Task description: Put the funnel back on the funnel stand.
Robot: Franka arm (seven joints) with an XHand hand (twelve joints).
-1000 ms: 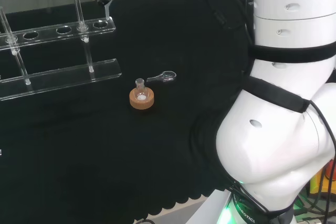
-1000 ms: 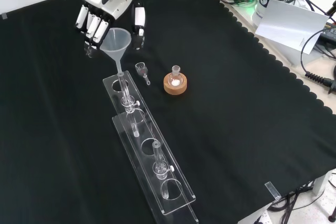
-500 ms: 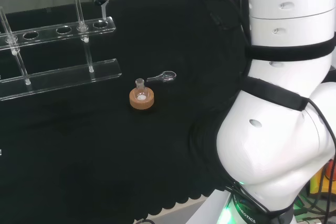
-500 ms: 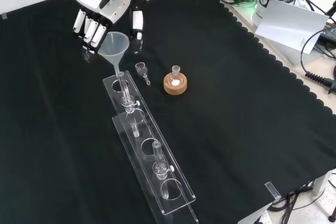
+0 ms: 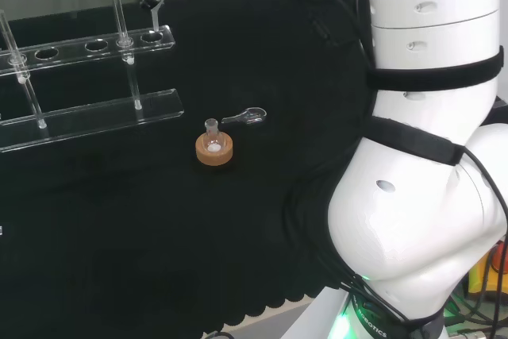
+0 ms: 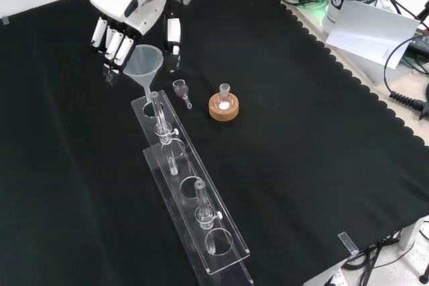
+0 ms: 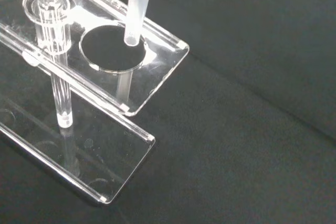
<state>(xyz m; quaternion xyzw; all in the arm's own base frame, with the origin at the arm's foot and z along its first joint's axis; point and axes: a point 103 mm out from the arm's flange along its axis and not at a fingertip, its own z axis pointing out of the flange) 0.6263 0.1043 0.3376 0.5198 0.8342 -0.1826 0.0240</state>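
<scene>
Robot hand (image 6: 127, 15) holds funnel (image 6: 143, 65) over stand (image 6: 191, 189), beside flask (image 6: 223, 102).

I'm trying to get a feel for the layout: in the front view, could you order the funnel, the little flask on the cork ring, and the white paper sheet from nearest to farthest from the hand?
From the hand, in the front view:
1. Funnel: right at the fingers, above the clear stand's end hole.
2. Flask on the cork ring: to the lower right, mid-cloth.
3. White paper sheet: far right, off the cloth.
</scene>
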